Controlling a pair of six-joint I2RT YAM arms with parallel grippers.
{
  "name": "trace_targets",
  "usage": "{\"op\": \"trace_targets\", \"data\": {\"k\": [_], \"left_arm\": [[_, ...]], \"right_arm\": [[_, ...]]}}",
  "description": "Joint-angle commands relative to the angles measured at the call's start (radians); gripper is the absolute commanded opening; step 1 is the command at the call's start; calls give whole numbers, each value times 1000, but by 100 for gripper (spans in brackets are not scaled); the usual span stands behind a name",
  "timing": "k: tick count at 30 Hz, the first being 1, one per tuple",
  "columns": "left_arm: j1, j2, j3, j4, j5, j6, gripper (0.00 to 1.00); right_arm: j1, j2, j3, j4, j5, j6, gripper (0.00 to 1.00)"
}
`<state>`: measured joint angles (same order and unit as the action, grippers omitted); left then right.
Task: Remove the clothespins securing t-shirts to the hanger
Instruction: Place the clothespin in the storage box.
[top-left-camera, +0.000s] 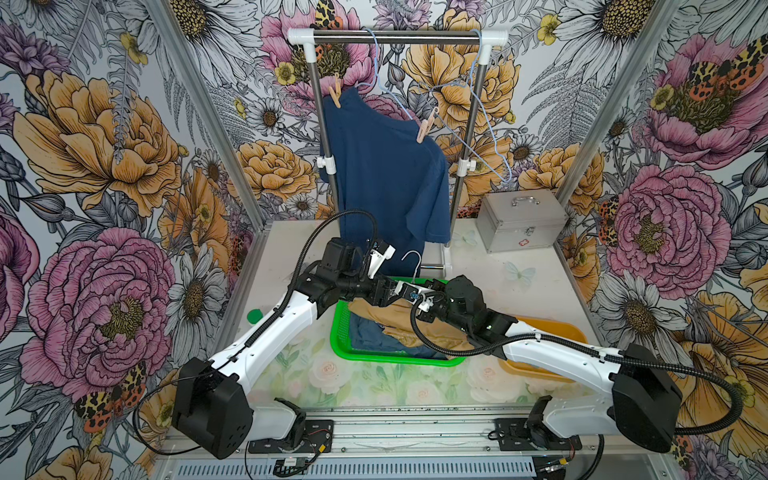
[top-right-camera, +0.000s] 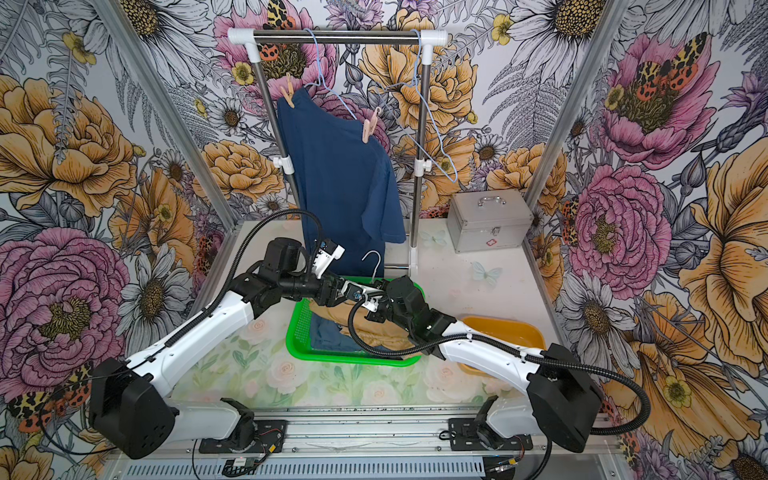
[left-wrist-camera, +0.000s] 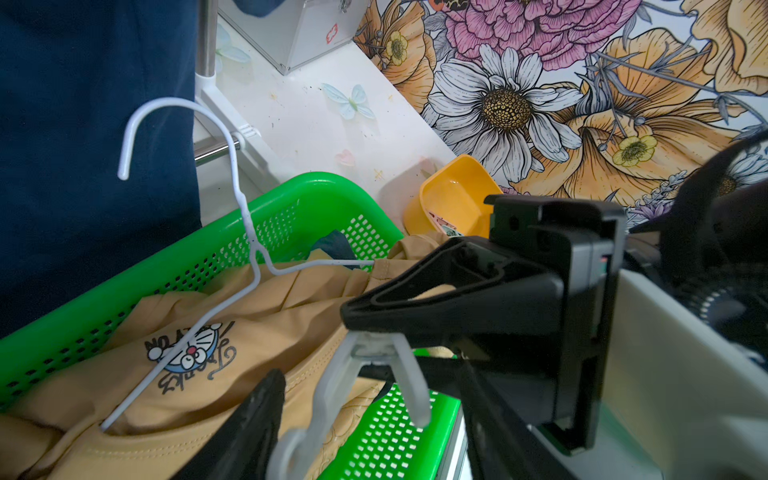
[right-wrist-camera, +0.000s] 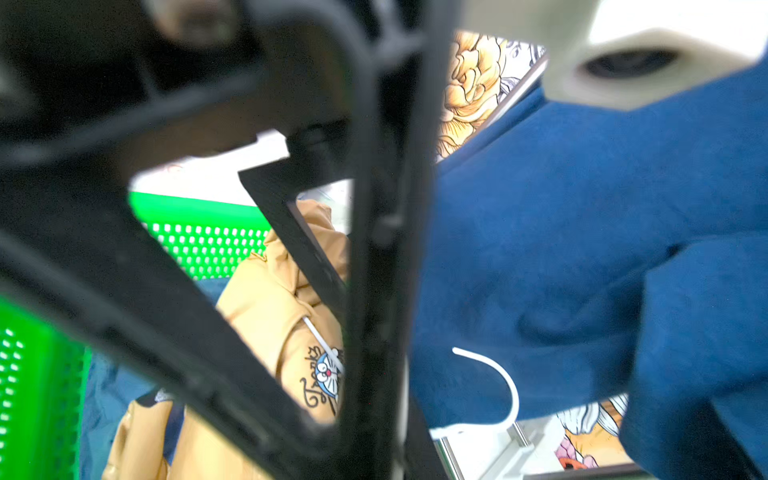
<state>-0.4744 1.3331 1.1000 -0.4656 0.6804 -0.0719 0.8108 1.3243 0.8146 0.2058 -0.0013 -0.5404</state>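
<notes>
Left gripper (left-wrist-camera: 370, 419) slack, jaws apart around white clothespin (left-wrist-camera: 328, 390) | right gripper (left-wrist-camera: 361, 338) clenched on that pin's head | beneath: tan t-shirt (left-wrist-camera: 266, 299), white hanger (left-wrist-camera: 245, 216) in green basket (left-wrist-camera: 291, 199) | far rail (top-left-camera: 395, 36): navy t-shirt (top-left-camera: 386, 174), two peach clothespins (top-left-camera: 335, 96) on its shoulders.

Floral-print table (top-left-camera: 374, 382), green basket (top-left-camera: 390, 358), yellow bin (top-left-camera: 557, 328), silver case (top-left-camera: 519, 224), clothes rack (top-left-camera: 395, 37)
</notes>
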Motion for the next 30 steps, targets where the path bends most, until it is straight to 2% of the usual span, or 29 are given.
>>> {"op": "trace_targets", "data": {"k": [1,6,9,13,17,19,22,30], "left_arm": [[1,-11,21,42,47,20,69],[-8,-27,0,79,56,29,69],[-50,-51,-37,161,67,42,70],[-165,-90,-122,341,-19,109,72],[-291,-115,-236,595,-195,169,76],[-350,-88,-240,629,-263,223,77],[-421,-21,-213,634,-291,298,77],[-528,145,-179,802,-342,300,77]], "right_arm": [[-37,-58,0,-48,-8,2,3],[-106,-135,-9,-181,-31,-30,3],[-139,-190,-16,-262,-22,-45,3],[-184,-273,-24,-377,-14,-30,3],[-231,-349,-32,-494,-15,2,3],[-251,-381,-35,-565,0,6,3],[-279,-438,-46,-658,21,13,3],[-402,-595,-112,-804,155,0,2]]}}
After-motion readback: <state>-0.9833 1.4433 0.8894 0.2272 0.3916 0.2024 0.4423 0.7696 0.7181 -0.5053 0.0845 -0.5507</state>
